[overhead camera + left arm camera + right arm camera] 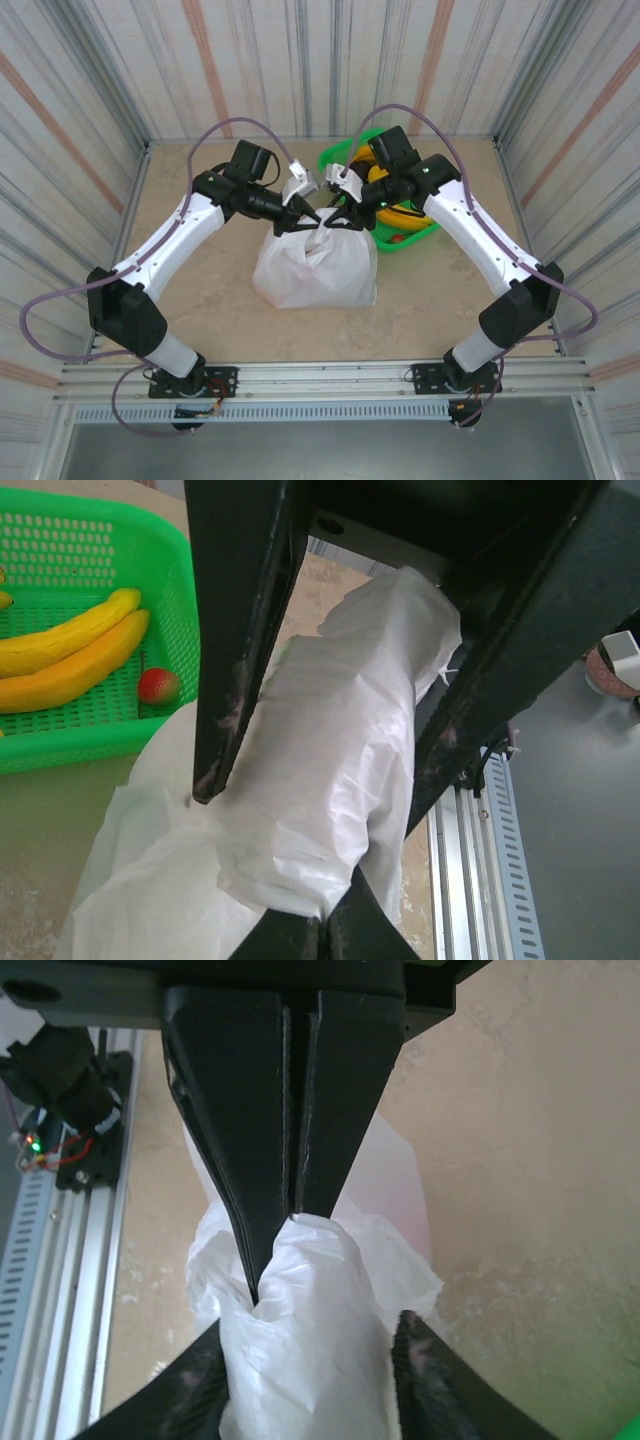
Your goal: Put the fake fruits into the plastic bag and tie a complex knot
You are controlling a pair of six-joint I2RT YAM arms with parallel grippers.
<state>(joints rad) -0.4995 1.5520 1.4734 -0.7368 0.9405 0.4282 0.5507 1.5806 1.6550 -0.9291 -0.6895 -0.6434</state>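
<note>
The white plastic bag [315, 268] sits mid-table, its top gathered into a bunch between both grippers. My left gripper [298, 213] [325, 932] is shut on a strip of the bag [320, 780]. The right gripper [343, 213] [310, 1325] is open, its fingers standing on either side of the bunched strip [300, 1360] and brushing it. I cannot tell whether the bunch holds a knot. Two yellow bananas [70, 655] and a small red fruit [158, 685] lie in the green basket. Any fake fruits inside the bag are hidden.
The green basket [425, 232] [100, 742] stands behind the bag at the back right, partly under the right arm. An aluminium rail [320, 375] runs along the near table edge. Corrugated walls enclose the back and sides.
</note>
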